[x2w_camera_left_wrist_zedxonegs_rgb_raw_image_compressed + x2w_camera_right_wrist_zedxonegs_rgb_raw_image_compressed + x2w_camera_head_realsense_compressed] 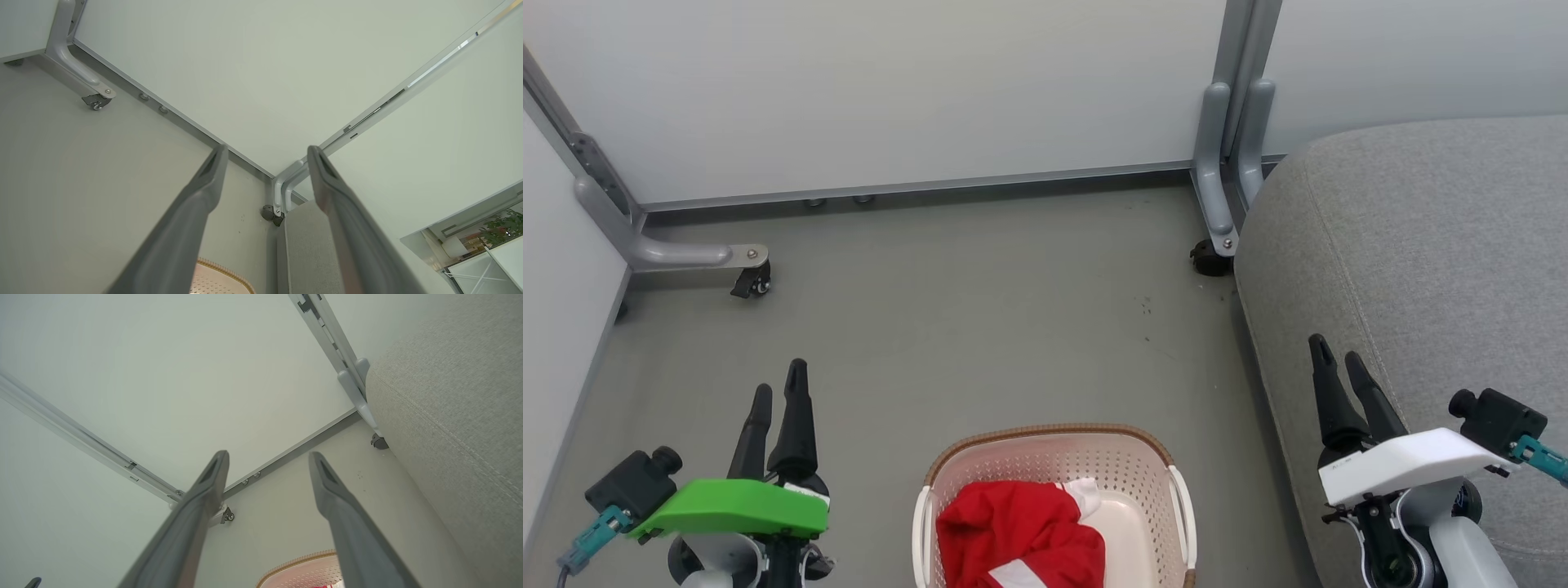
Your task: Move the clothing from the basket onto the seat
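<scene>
While left gripper (pixel 779 378) and right gripper (pixel 1335 349) gape empty, the head view shows clothing (pixel 1013 531) in basket (pixel 1045 430).

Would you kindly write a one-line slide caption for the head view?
Red clothing lies in the basket between the left gripper and right gripper, fingers open, grey seat at right.

A: What do we see on the far side?
B: White partition panels (pixel 890 90) on grey metal legs (pixel 674 254); we spot a left castor (pixel 752 282) and a right castor (pixel 1207 258) on the grey floor (pixel 980 327).
</scene>
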